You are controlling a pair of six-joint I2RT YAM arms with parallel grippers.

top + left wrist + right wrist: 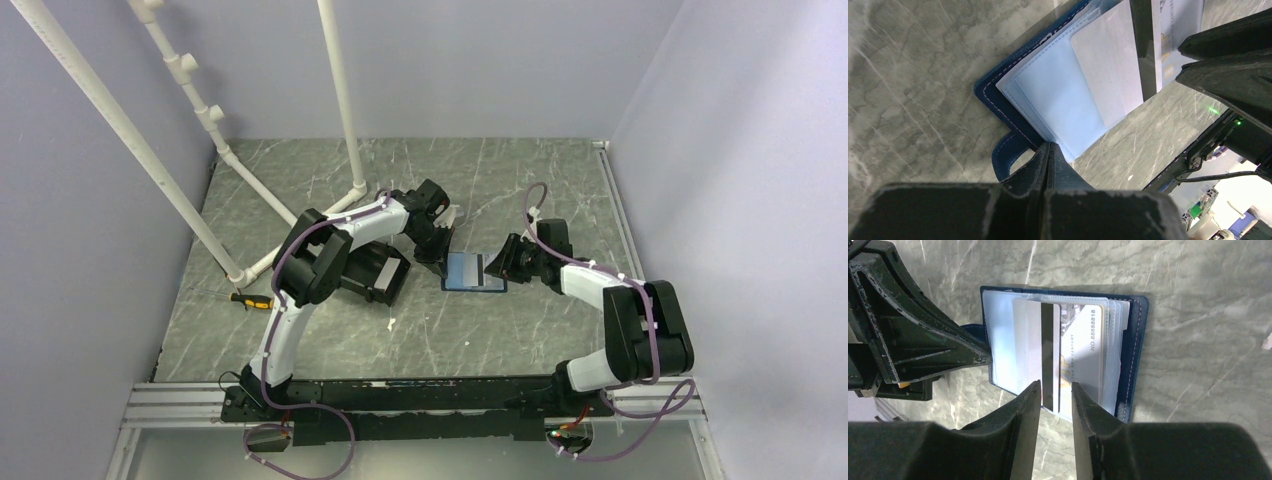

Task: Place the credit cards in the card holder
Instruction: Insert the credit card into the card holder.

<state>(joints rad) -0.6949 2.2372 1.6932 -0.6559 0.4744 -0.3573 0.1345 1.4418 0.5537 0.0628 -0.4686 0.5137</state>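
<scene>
My right gripper, barely parted and empty, straddles the near end of the card, which lies across the open card holder my closed left gripper pins.

Card holder cropped at top (left wrist).

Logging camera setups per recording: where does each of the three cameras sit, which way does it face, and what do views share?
Top external: high behind the arm bases, looking down on the grey marbled table; both arms visible.
Left wrist: facing down past the shut left gripper at the open navy-blue card holder.
Right wrist: facing down between parted fingers of the right gripper at a whitish, black-striped credit card.
Shared: all show the card holder; each wrist view shows the other gripper.
</scene>
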